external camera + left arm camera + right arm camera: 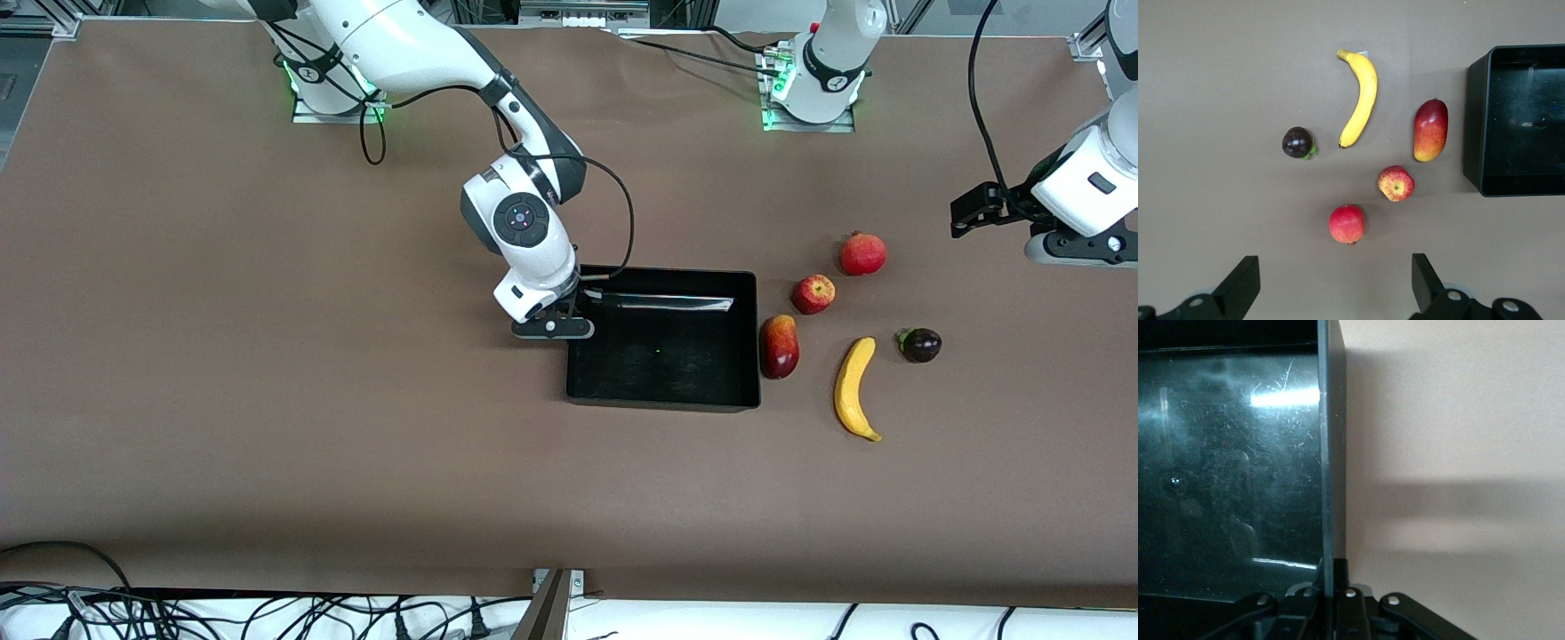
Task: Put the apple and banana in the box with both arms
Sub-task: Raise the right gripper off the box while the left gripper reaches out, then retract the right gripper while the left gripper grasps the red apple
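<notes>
Nearest the camera lies the banana [855, 388], apple [813, 294] farther, both outside the box [663, 398]. Right end effector [553, 328] clamps the box's wall; left end effector [1331, 283] hangs spread above the surface [267, 400].

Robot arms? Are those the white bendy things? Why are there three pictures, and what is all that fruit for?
Yes, two white robot arms stand at a brown table. One picture looks down from a high camera facing them. The other two come from small cameras on each arm's wrist.

The right gripper is shut on the wall of the box, a black tray with nothing in it.

The left gripper is open and hangs above the fruit, holding nothing.

On the table, toward the left arm's end, lie the apple, the banana, a mango-like fruit beside the box, a plain red fruit and a small dark purple fruit.

The apple and banana should go in the box; neither is there yet.
</notes>
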`<move>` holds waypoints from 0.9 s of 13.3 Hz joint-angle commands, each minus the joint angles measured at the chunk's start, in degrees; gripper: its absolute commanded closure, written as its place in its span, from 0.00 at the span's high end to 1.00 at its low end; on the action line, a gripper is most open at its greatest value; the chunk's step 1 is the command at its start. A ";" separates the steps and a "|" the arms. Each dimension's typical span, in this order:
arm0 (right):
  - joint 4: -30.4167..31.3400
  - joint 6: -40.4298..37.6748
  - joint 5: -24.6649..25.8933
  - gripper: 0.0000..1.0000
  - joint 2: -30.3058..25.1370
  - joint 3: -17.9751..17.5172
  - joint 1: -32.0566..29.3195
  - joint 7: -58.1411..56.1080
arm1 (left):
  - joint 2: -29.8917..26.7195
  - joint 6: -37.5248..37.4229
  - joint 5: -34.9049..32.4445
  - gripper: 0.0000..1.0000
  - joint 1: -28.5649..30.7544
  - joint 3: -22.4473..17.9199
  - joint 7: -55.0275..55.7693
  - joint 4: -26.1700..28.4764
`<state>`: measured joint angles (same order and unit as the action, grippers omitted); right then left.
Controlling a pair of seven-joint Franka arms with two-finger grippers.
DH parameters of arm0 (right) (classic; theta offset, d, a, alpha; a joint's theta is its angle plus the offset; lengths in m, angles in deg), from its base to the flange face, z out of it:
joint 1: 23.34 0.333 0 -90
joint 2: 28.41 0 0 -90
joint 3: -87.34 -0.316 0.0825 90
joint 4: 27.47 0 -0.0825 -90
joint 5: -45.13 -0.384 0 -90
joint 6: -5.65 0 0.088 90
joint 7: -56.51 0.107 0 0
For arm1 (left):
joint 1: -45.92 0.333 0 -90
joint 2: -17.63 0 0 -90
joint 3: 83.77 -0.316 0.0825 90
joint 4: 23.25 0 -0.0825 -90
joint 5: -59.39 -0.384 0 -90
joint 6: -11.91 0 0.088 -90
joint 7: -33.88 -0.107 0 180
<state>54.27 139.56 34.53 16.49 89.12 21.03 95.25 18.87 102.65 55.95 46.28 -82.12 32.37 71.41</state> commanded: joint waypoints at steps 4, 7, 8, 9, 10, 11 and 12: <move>-1.41 0.56 0.58 1.00 -0.16 0.86 1.24 2.03 | 1.57 -0.57 -0.34 1.00 -0.01 0.64 0.29 0.61; -1.05 -5.21 0.67 1.00 -5.51 4.71 1.24 1.42 | 1.48 2.66 0.37 1.00 -0.63 1.51 0.29 8.41; -1.06 -7.94 0.67 1.00 -7.62 7.51 1.24 0.72 | 1.13 5.81 0.37 1.00 -0.45 1.96 -0.15 12.26; -0.97 -11.53 0.67 1.00 -9.81 10.41 0.98 0.19 | 0.78 10.37 0.98 1.00 -0.54 2.13 0.20 16.57; -0.97 -15.39 0.40 1.00 -12.18 13.05 0.81 -2.60 | 0.34 14.42 1.33 1.00 -0.54 3.70 0.46 20.00; -0.97 -19.00 -0.12 1.00 -14.30 15.34 0.72 -7.32 | 0.25 18.72 1.34 1.00 -0.19 5.02 0.72 23.08; -0.97 -22.17 -0.39 1.00 -16.84 18.15 0.46 -11.63 | 0.16 22.77 1.34 1.00 -0.19 5.21 0.73 26.16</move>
<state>51.77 122.80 34.69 4.86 103.51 21.48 89.80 21.49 118.81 56.43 45.66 -78.28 32.62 90.62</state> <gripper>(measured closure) 0.013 0.000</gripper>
